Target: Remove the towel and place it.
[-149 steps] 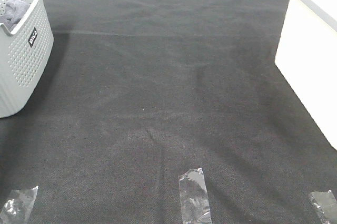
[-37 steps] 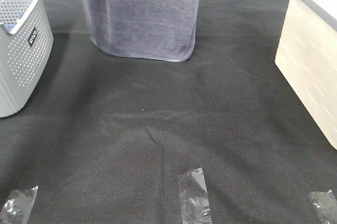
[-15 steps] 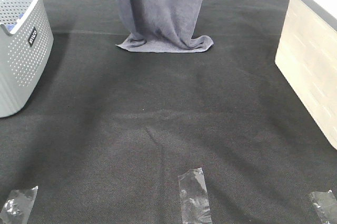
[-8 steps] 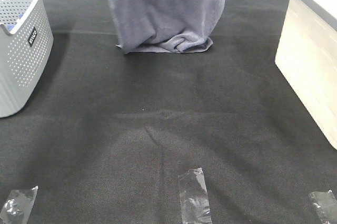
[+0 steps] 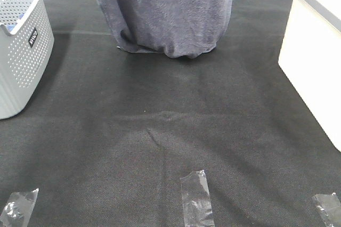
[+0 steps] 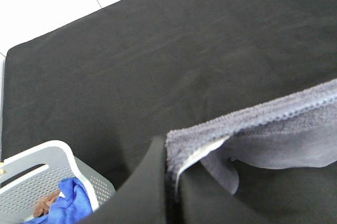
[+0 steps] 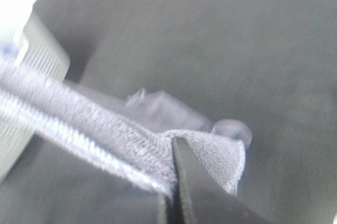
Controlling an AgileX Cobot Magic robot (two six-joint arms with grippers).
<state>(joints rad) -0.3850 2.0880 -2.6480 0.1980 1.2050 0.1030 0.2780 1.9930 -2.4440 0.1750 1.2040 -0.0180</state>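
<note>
table cloth (image 5: 160, 147): towel not laid out on it yet
basket (image 5: 21, 72): 10 o'clock, towel's already out
towel (image 5: 170, 14): 12 o'clock, hanging, bottom hem bunched on the cloth
left gripper (image 6: 167, 174): pinched tight on a top corner
right gripper (image 7: 169, 182): same, other corner
to do: probably lay it flat, let go

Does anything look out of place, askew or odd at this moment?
Nothing is spilled or damaged. The towel hangs down at the far side, and its lower end sits in a folded-under bunch on the black cloth instead of lying flat. The cloth also has a small wrinkle near its middle.
</note>
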